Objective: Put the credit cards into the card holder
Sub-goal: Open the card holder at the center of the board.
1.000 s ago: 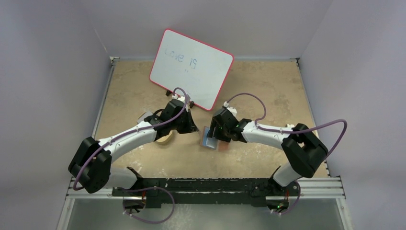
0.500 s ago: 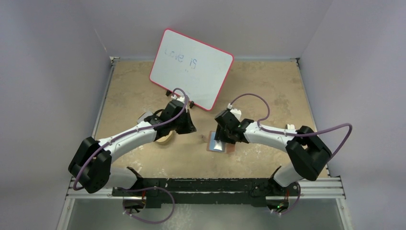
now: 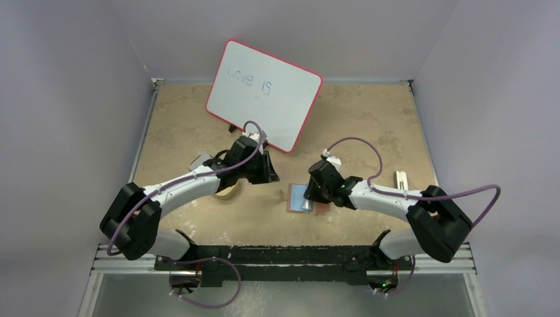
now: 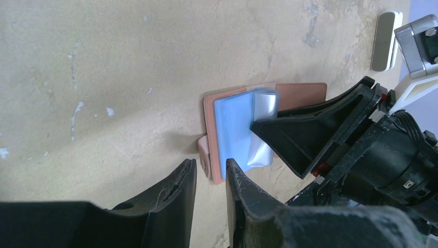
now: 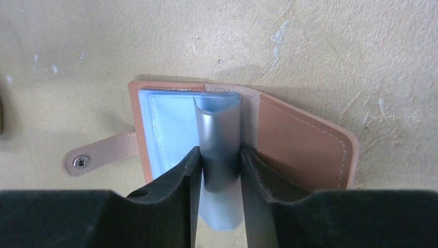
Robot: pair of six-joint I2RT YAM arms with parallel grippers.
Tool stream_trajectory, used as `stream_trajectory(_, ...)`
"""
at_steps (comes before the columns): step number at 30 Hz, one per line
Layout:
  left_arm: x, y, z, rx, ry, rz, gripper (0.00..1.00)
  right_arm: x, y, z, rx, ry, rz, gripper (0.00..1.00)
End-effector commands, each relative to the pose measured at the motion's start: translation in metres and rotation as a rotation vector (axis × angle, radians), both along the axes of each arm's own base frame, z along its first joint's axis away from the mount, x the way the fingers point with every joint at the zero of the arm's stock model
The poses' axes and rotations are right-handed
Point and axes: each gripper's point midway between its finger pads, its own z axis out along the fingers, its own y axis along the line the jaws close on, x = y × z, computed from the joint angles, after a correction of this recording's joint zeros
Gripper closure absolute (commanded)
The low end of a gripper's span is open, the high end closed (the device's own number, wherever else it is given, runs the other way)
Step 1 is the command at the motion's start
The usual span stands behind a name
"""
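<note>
The card holder (image 5: 302, 144) lies open on the table, brown outside and pale blue inside (image 4: 232, 124), its strap tab (image 5: 98, 155) pointing left. My right gripper (image 5: 219, 155) pinches a grey-blue plastic leaf (image 5: 219, 124) that stands up from the holder's spine. I cannot tell whether a credit card is inside that leaf, and no loose credit card shows. In the top view the holder (image 3: 297, 197) sits just left of the right gripper (image 3: 309, 194). My left gripper (image 4: 210, 169) hovers open beside the strap tab with nothing between its fingers, and in the top view this left gripper (image 3: 269, 176) is left of the holder.
A red-rimmed whiteboard (image 3: 264, 92) leans at the back centre. A tan oval tray (image 3: 226, 191) lies partly under the left arm. A small white object (image 3: 401, 178) rests to the right, the same white object (image 4: 386, 33) showing in the left wrist view.
The right gripper shifted right and nearer with the card holder and closed on its plastic leaf. The left gripper opened from shut and edged toward the holder.
</note>
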Motion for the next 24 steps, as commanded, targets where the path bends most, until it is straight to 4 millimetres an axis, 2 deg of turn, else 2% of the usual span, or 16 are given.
stream_trajectory(1, 0.001, -0.021, 0.006, -0.093, -0.006, -0.065, 0.73, 0.003, 0.011, 0.009, 0.188, -0.067, 0.033, 0.66)
stream_trajectory(5, 0.0, -0.034, 0.008, -0.165, 0.025, -0.074, 0.75, 0.003, 0.02, 0.022, 0.365, -0.109, 0.045, 0.68)
stream_trajectory(12, 0.005, -0.059, 0.011, -0.291, 0.095, -0.08, 0.8, -0.003, 0.029, 0.028, 0.459, -0.113, 0.077, 0.69)
stream_trajectory(17, 0.013, -0.031, -0.02, -0.058, 0.072, -0.037, 0.67, -0.004, 0.029, 0.031, 0.505, -0.128, 0.074, 0.69)
stream_trajectory(19, 0.011, -0.023, -0.029, -0.003, 0.068, -0.048, 0.66, -0.005, 0.028, 0.033, 0.532, -0.132, 0.073, 0.69)
stream_trajectory(20, 0.009, -0.025, -0.029, -0.017, 0.073, -0.065, 0.68, -0.006, 0.028, 0.032, 0.543, -0.132, 0.072, 0.69)
stream_trajectory(24, -0.004, -0.054, -0.012, -0.218, 0.127, -0.131, 0.78, -0.006, 0.03, 0.036, 0.578, -0.144, 0.081, 0.69)
